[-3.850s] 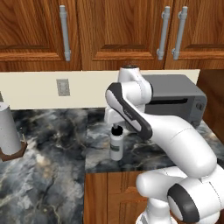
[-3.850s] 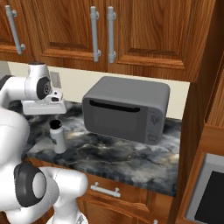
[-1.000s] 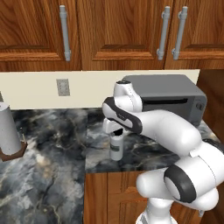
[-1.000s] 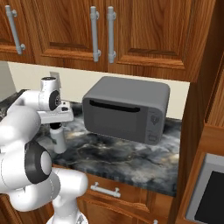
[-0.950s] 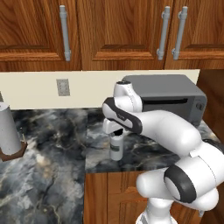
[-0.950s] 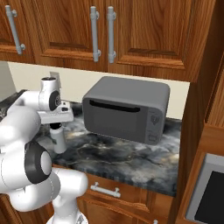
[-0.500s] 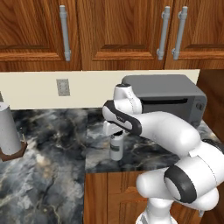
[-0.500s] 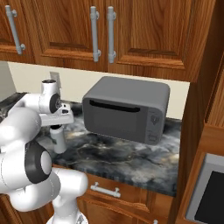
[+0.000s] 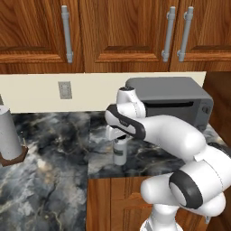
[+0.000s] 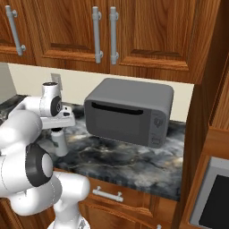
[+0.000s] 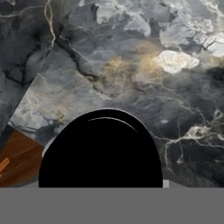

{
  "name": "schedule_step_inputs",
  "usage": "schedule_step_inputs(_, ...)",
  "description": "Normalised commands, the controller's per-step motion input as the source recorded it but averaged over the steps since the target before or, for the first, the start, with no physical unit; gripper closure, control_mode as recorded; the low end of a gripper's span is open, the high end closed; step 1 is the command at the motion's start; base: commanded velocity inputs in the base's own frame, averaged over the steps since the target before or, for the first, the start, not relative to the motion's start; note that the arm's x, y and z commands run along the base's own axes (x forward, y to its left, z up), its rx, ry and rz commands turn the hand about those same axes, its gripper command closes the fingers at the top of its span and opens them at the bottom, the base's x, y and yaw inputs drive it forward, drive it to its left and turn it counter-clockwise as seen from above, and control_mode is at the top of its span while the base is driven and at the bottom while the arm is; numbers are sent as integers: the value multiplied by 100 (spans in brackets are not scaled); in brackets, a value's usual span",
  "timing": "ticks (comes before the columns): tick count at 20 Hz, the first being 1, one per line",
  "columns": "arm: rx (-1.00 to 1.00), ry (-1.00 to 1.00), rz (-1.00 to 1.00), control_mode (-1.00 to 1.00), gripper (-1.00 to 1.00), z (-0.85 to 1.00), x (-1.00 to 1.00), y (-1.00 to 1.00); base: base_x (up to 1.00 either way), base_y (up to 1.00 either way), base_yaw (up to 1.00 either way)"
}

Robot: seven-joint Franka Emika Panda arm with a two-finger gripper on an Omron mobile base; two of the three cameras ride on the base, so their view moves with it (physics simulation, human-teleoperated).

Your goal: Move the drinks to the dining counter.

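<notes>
Tool (image 9: 118, 137) | over bottle (image 9: 120, 153) cap, grip state cannot tell | bottle on desk (image 9: 54, 180) | carrying to dining counter remains

The white arm is extended forward from the base and bent sharply at the elbow, with the hand turned straight down. The gripper (image 9: 119, 140) is lowered near the front edge of the marbled worktop (image 9: 54, 180). Its fingers are set around the top of the bottle (image 9: 120, 153); a firm grip cannot be confirmed.
</notes>
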Motion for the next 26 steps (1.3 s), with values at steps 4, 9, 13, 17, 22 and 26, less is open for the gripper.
schedule_step_inputs(4,0,-1,0,-100,100,11,-13,0,0,0,0)
schedule_step_inputs(9,0,-6,0,-100,100,32,-80,-12,0,0,0)
schedule_step_inputs(13,0,-4,0,-100,100,29,-100,-49,0,0,0)
schedule_step_inputs(17,0,-2,-2,-100,100,25,-81,-74,0,0,0)
schedule_step_inputs(22,1,0,-10,-100,100,47,-33,-48,0,0,0)
schedule_step_inputs(26,0,0,-16,-100,100,54,-3,-26,0,0,0)
